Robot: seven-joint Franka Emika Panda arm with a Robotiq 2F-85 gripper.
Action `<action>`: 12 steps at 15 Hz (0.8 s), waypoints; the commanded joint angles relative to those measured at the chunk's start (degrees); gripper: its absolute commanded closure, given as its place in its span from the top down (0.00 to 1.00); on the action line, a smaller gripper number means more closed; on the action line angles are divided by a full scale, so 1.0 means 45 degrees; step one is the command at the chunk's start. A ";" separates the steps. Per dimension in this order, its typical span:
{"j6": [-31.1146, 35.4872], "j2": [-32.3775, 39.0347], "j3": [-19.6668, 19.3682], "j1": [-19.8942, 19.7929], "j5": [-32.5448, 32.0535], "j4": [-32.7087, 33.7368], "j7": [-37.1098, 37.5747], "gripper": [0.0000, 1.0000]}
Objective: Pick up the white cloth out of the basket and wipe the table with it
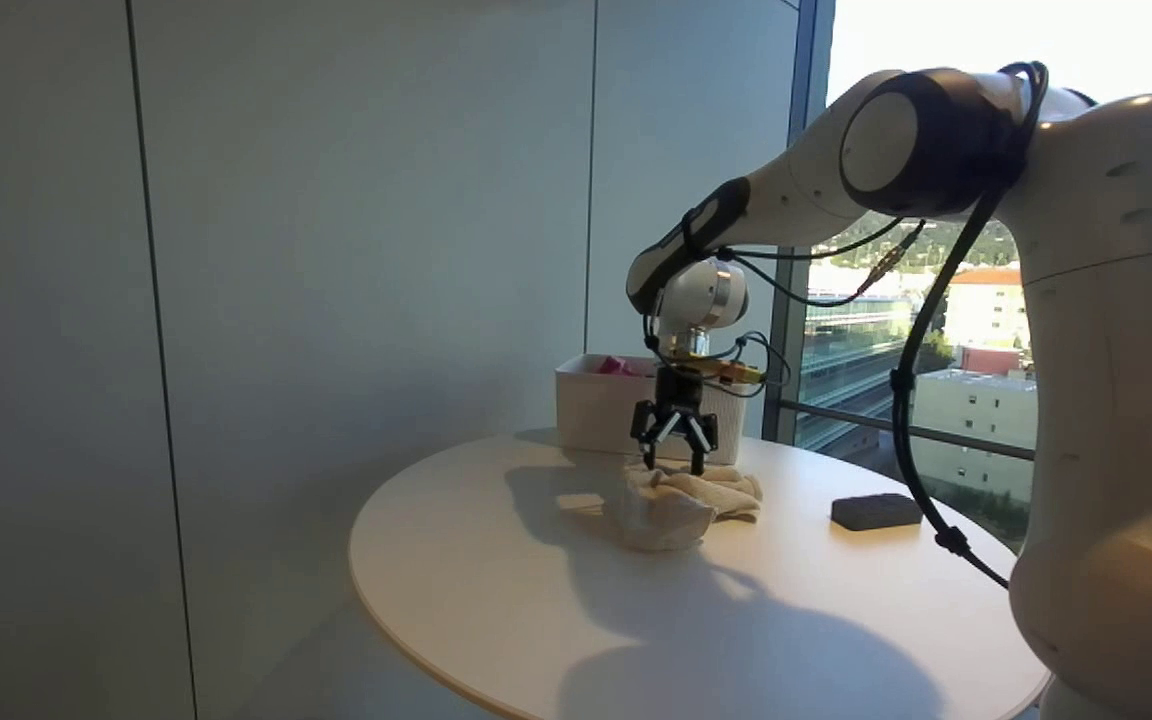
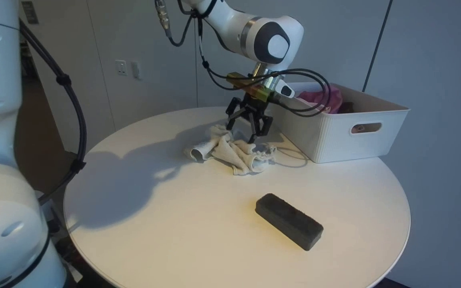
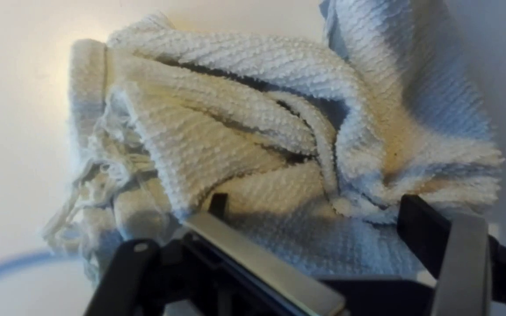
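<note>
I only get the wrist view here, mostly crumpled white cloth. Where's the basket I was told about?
Observer: The white basket stands on the round table, close beside the white cloth.
Visitor: Is there anything inside it?
Observer: Yes, a crumpled pink item, perhaps fabric, shows inside in both exterior views.
Visitor: And what else is out there?
Observer: A dark gray block lies on the tabletop, apart from the cloth.

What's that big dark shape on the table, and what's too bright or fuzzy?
In both exterior views, the shadow of the arm on the table; in an exterior view, sky glaring white; in the wrist view, a fuzzy bluish streak.
</note>
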 commanded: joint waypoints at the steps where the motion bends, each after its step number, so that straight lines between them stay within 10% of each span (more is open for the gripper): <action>1: 0.0244 0.1308 -0.0045 -0.0253 0.0615 0.0061 -0.0274 0.74; 12: 0.1750 0.1969 0.0549 0.0586 -0.1158 -0.0834 -0.1017 0.17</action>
